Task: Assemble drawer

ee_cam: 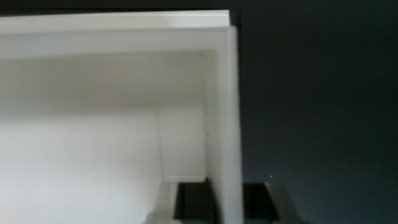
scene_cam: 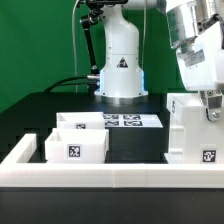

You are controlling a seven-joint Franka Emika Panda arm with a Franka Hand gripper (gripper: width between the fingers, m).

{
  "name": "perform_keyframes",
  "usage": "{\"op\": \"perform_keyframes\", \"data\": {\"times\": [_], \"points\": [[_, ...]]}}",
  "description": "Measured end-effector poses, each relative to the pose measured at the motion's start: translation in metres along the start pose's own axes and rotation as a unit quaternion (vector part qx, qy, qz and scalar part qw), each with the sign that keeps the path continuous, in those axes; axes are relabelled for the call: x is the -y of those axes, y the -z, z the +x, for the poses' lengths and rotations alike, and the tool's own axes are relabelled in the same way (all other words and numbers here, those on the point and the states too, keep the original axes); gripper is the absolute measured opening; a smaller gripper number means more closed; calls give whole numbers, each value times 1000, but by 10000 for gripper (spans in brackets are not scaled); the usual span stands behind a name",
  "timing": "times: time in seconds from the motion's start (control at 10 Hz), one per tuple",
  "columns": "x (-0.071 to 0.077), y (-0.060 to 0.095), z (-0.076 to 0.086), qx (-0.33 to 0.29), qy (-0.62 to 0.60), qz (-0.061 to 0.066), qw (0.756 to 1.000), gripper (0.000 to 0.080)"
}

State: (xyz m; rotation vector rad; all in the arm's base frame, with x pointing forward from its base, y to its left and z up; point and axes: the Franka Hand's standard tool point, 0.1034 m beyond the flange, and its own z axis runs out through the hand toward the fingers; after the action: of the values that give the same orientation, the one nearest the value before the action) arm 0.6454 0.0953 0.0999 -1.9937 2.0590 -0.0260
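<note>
Here, end effector atop housing, fingers pinching its side wall, trays well apart at exterior view's left

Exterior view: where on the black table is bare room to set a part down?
Free: the black table strip between the two small white plastic trays and the white cube-like housing, bordered by the marker board and the white border wall. Crowded around the trays.

marker board flat on black table | white border wall | green backdrop
</note>
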Motion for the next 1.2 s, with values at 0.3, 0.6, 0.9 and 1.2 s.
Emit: {"op": "perform_keyframes", "data": {"times": [0.3,0.6,0.9,1.2], "points": [[1,2,-5,3,10,-3,1000,361],[5,14,-7,4,50,6,999,624],[6,42,-6,10,162,3,987,648],[1,42,-11,13,210,-8,978,649]]}}
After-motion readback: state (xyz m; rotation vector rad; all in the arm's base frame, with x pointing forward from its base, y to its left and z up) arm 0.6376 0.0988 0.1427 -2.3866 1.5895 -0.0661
